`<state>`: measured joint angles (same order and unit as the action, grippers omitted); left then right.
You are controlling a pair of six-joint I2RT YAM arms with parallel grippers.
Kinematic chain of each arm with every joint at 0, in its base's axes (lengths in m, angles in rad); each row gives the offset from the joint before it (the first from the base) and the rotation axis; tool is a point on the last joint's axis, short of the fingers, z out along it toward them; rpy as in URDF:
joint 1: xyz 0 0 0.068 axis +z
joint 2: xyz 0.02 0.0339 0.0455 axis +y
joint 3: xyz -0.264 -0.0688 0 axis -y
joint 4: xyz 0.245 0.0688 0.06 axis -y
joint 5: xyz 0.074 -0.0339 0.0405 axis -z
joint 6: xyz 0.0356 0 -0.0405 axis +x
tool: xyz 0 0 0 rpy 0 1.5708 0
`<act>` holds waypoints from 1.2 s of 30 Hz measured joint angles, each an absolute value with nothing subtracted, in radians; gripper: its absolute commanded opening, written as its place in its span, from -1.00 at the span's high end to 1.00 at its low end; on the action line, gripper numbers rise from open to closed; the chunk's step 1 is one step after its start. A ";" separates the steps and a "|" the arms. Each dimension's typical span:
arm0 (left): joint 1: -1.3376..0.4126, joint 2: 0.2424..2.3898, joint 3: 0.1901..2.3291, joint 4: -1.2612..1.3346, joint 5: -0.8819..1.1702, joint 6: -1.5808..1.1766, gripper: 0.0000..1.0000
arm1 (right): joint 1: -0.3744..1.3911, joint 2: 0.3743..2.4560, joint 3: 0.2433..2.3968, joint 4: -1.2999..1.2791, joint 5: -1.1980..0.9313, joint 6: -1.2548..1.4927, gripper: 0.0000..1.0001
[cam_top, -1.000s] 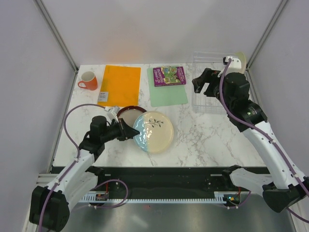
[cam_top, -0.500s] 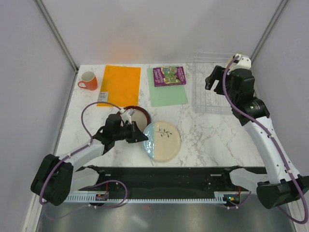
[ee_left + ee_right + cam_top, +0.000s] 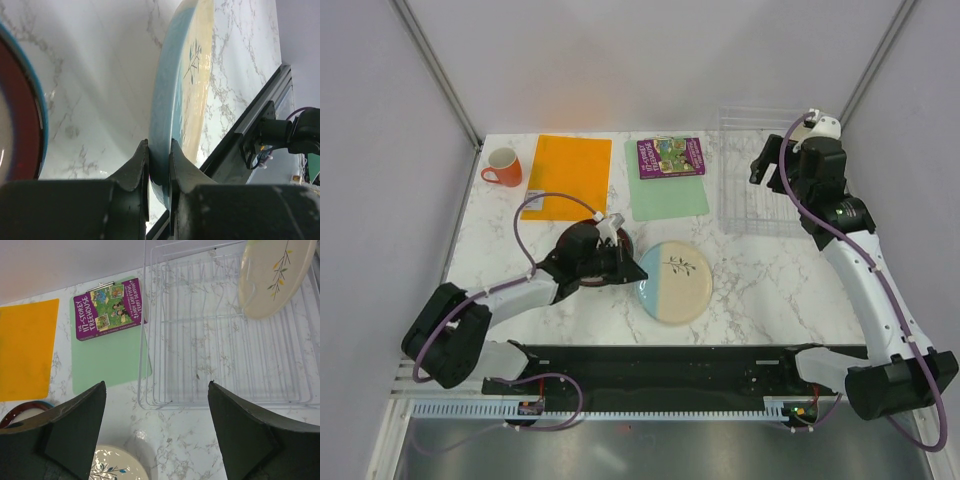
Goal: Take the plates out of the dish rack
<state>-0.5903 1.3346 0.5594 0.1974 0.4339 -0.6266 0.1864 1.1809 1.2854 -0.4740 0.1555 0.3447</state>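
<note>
My left gripper [image 3: 628, 268] is shut on the near-left rim of the cream-and-light-blue plate with a leaf sprig [image 3: 676, 283], which is low over the marble at front centre. The left wrist view shows both fingers [image 3: 136, 165] clamping its blue edge [image 3: 165, 90]. The maroon-rimmed plate [image 3: 578, 240] lies flat, mostly under my left arm; it also shows in the left wrist view [image 3: 20, 125]. My right gripper [image 3: 767, 166] hovers open and empty over the clear dish rack [image 3: 750, 205]. In the right wrist view a beige plate [image 3: 267, 277] leans in the rack's [image 3: 225, 355] far right corner.
An orange mug [image 3: 502, 167] stands at the back left. An orange mat [image 3: 568, 177] and a green mat [image 3: 665, 192] lie flat at the back, with a purple book [image 3: 671, 157] on the green one. A black rail [image 3: 670, 362] runs along the near table edge.
My left gripper has carried the cream-and-blue plate rightward, away from the maroon plate. My right gripper has moved right, further over the rack.
</note>
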 measured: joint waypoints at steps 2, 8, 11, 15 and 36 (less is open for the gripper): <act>-0.612 1.380 0.595 0.212 0.419 -0.627 0.95 | 0.176 1.188 1.285 -0.474 0.159 0.340 -0.79; -0.648 1.452 0.650 0.242 0.370 -0.627 0.87 | 0.139 1.209 1.300 -0.488 0.191 0.312 -0.80; -0.653 1.472 0.672 0.241 0.344 -0.627 0.83 | 0.117 1.216 1.320 -0.491 0.214 0.298 -0.80; -0.657 1.523 0.723 0.239 0.316 -0.627 0.81 | 0.091 1.222 1.345 -0.491 0.233 0.291 -0.80; -0.669 1.585 0.764 0.218 0.226 -0.665 0.96 | 0.054 1.230 1.351 -0.493 0.199 0.295 -0.80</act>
<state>-0.6685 1.5848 0.7635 0.2180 0.2256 -0.6655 0.0540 1.2297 1.3514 -0.4934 0.1989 0.2951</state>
